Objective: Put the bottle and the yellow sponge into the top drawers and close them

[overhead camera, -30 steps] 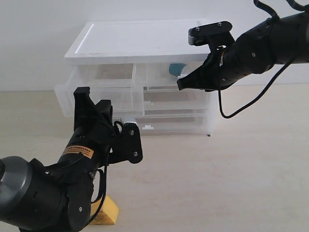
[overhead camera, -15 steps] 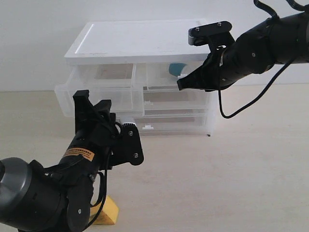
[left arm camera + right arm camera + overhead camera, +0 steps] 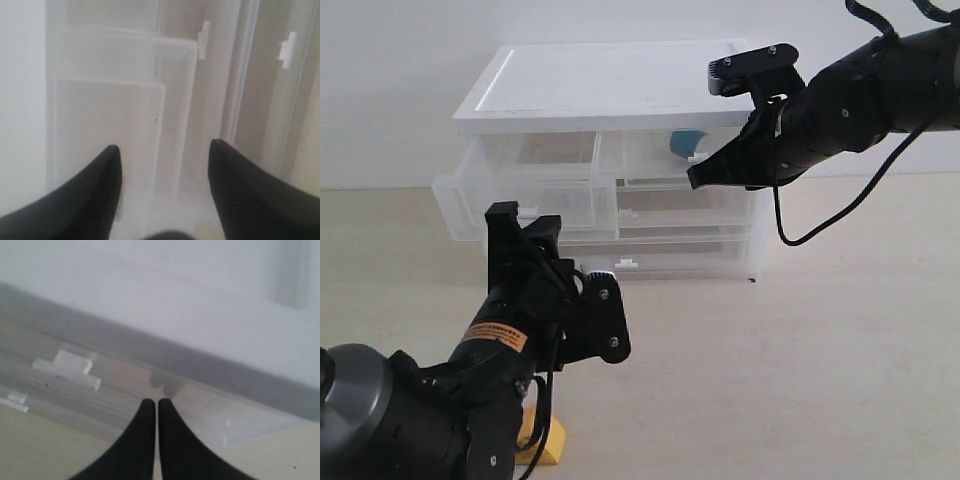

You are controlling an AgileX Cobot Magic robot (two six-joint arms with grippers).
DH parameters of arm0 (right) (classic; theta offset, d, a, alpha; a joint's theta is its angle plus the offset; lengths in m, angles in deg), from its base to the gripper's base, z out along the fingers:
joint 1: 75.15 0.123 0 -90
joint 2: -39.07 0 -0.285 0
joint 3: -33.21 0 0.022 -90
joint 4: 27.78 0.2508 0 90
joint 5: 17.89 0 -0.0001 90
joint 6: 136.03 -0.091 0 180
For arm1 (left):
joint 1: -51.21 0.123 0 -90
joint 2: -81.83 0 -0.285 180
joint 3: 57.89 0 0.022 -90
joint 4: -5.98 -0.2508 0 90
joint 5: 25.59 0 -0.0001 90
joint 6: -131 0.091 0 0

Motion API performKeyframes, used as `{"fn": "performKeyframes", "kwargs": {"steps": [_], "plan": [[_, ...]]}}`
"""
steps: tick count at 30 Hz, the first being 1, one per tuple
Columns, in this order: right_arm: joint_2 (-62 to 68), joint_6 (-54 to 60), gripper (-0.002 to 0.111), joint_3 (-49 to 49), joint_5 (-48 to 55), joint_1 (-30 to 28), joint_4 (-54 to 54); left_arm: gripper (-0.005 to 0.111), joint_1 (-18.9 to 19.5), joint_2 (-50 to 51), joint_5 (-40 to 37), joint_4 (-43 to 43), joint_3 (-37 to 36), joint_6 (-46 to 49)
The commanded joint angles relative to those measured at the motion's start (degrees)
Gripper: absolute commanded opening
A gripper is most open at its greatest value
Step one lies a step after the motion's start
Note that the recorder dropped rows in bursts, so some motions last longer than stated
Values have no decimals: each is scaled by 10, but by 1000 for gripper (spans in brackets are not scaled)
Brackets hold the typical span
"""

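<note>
The left gripper [image 3: 523, 222] is half open, empty, between the cabinet [image 3: 610, 85] and the yellow sponge [image 3: 548, 441], which is probably soft and light: pinch its flat faces. The right gripper [image 3: 697, 178], shut and empty, is hovering by the bottle [image 3: 686, 143] inside the cabinet.

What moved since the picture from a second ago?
The left gripper slid right and down in the exterior view, in front of the pulled-out clear plastic top drawer. Its fingers stand open, empty. Unchanged: that drawer, the right gripper shut by the other top drawer containing the white teal-banded bottle, and the yellow wedge-shaped sponge.
</note>
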Motion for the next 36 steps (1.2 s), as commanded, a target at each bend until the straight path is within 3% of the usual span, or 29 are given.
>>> {"fn": "performKeyframes", "kwargs": {"steps": [1, 4, 8, 13, 18, 27, 31, 36], "plan": [[2, 1, 0, -4, -13, -1, -6, 49, -28, -3, -1, 37, -3, -7], [1, 1, 5, -4, -6, -1, -2, 49, -31, -3, -1, 103, -6, -5], [1, 4, 37, -4, 17, 0, 14, 49, -31, -6, -1, 131, -38, -43], [-5, 160, 38, -4, 69, 12, 163, 49, -30, -74, -1, 136, -96, -234], [-41, 319, 38, -4, 184, 12, 338, 49, -30, -156, -1, 119, -167, -400], [-52, 507, 38, 17, 343, 12, 533, 49, -30, -252, -1, 84, -214, -497], [-52, 621, 38, 78, 328, 12, 651, 45, -30, -273, -1, 77, -225, -519], [-52, 713, 38, 147, 240, 52, 690, 35, -30, -277, -1, 58, -228, -539]]}}
